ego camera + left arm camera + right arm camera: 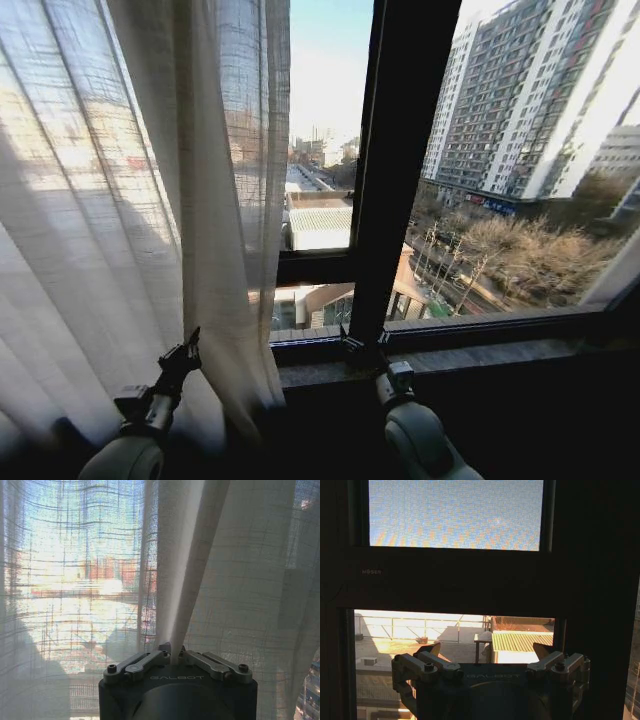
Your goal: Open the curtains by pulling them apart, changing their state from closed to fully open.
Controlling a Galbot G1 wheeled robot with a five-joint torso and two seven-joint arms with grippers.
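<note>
The sheer curtains [120, 220] hang bunched to the left of the dark window frame post [395, 170]. The left gripper [172, 656], low against the fabric, is clenched on a pleat. The right gripper [490, 652], fingers spread and holding nothing, sits at the post's base by the sill [480, 355].

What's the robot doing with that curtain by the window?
The robot is opening the curtains. Its left gripper has pinched a fold of the white curtain, which hangs bunched on the left side. The right side of the window is uncovered, so you can see buildings outside; only a sliver of pale fabric shows at the far right edge. The right gripper is open, holding nothing, up by the dark window frame.
</note>
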